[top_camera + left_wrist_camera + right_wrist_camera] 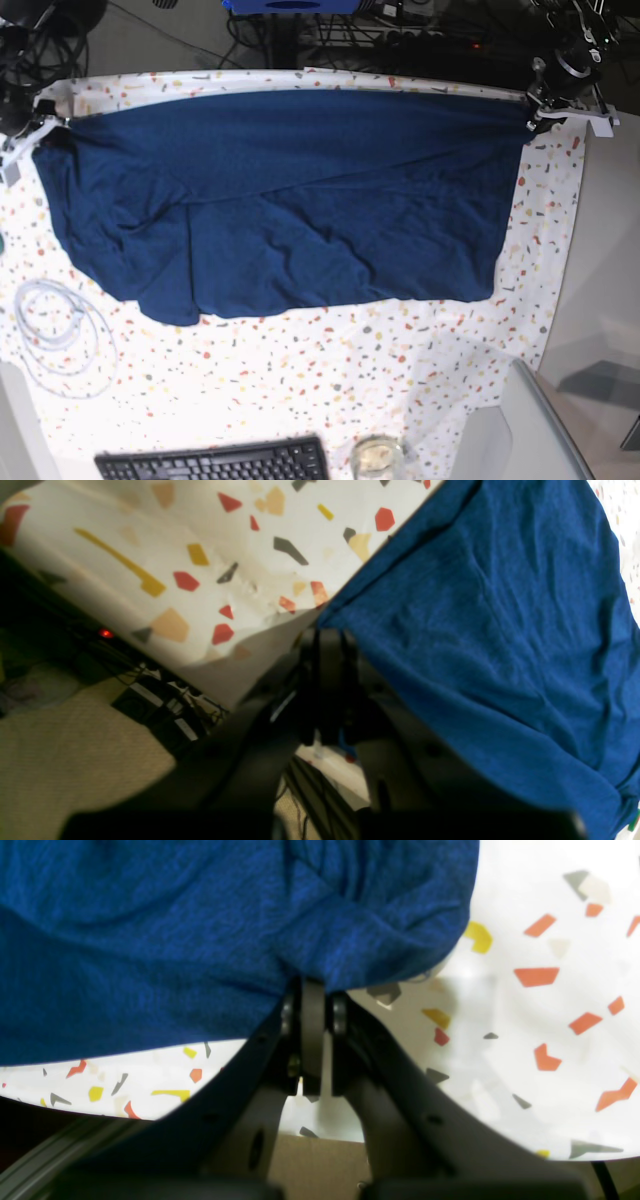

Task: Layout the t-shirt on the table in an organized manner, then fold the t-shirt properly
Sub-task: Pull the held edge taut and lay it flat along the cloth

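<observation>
The dark navy t-shirt (290, 190) lies spread wide across the far half of the table (300, 370), its far edge pulled straight along the far table edge and its near part wrinkled. In the base view my left gripper (538, 118) pinches the shirt's far right corner. My right gripper (45, 128) pinches the far left corner. The left wrist view has the left gripper (327, 630) shut on the t-shirt (490, 630) corner, over the table's edge. The right wrist view has the right gripper (312, 985) shut on a bunched fold of the t-shirt (150, 940).
A black keyboard (215, 462) lies at the near edge, with a small glass (375, 457) beside it. A coiled white cable (55, 325) rests at the left. A grey panel (510, 430) stands at the near right. Dark stands and cables crowd behind the table.
</observation>
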